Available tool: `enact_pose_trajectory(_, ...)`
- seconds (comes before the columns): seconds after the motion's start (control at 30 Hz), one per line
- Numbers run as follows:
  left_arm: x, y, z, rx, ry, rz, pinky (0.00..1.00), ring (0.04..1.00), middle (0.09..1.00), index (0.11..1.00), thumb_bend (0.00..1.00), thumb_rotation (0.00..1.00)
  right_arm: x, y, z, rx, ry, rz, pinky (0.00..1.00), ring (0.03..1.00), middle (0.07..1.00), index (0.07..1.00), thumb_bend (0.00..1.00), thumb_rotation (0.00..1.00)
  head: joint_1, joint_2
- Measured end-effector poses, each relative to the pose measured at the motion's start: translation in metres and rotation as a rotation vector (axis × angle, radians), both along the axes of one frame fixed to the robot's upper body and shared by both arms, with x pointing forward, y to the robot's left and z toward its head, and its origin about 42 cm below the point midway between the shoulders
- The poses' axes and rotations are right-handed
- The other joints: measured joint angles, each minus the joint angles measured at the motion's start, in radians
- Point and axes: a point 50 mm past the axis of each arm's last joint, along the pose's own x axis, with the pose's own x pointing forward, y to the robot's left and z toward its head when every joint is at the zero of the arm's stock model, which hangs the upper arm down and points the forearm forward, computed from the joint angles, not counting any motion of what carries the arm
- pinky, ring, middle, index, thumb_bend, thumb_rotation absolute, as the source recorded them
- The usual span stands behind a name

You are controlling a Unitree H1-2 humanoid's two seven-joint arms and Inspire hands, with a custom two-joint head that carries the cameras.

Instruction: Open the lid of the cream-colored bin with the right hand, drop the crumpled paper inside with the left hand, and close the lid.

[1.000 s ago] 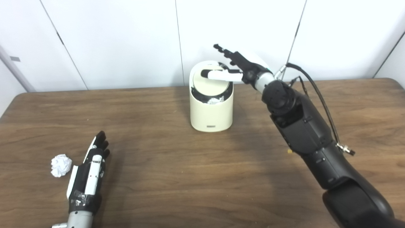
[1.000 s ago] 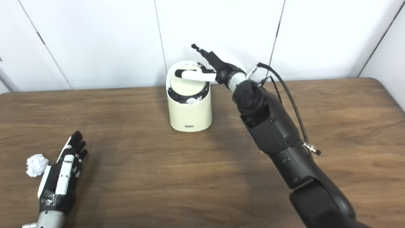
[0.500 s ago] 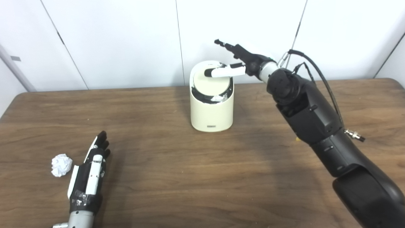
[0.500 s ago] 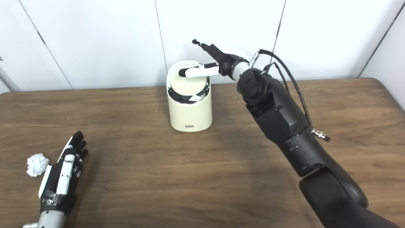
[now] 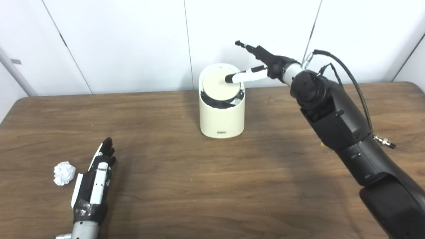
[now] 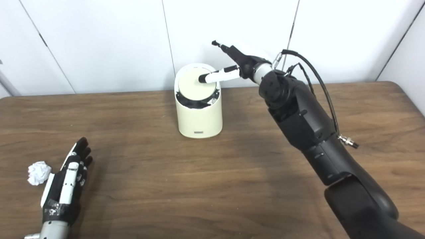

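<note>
Bright, even light is falling from overhead, washing the white wall (image 5: 132, 39) nearly flat. Soft, diffuse shadows are lying on the table (image 5: 199, 186) beside the bin (image 5: 221, 114), under the right arm (image 5: 345, 132) and by the left hand (image 5: 93, 186). Both views are looking slightly soft, with mild compression blur and no harsh glare.

A dark brown wood-grain tabletop (image 5: 186, 186) with rounded far corners fills the lower part of both views. Behind it stands a plain white panelled wall (image 5: 126, 43), divided by thin dark seams (they fan outward toward the picture's edges). A grey strip (image 5: 15, 74) slants up the wall at far left. The light is even and soft, leaving faint shadows on the wood.
</note>
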Motion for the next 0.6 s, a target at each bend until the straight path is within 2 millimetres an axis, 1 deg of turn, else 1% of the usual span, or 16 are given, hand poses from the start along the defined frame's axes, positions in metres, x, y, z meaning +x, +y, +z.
enact_pose_trajectory(0.2,0.0,0.0,0.0,0.001,0.0,0.001,1.0,1.0,0.988,0.966,0.26,0.83,0.0,-0.001,-0.007,-0.002,0.013,-0.006,0.89,0.949,0.957,0.949,0.76,0.6,0.002,0.006)
enact_pose_trajectory(0.33,0.0,0.0,0.0,0.001,0.0,0.001,1.0,0.996,0.982,0.96,0.27,0.82,0.002,0.003,-0.015,0.007,0.009,0.005,0.88,0.941,0.95,0.938,0.77,0.59,0.003,0.009)
enact_pose_trajectory(0.43,0.0,0.0,0.0,0.0,0.0,0.002,1.0,0.993,0.981,0.96,0.28,0.8,0.004,0.006,-0.02,0.018,0.008,0.004,0.88,0.939,0.947,0.936,0.78,0.6,0.002,0.011)
enact_pose_trajectory(0.6,0.0,0.0,0.0,-0.001,-0.001,0.002,1.0,1.0,0.987,0.966,0.26,0.81,0.005,0.009,-0.021,0.03,-0.008,0.011,0.88,0.932,0.942,0.935,0.79,0.63,0.002,0.009)
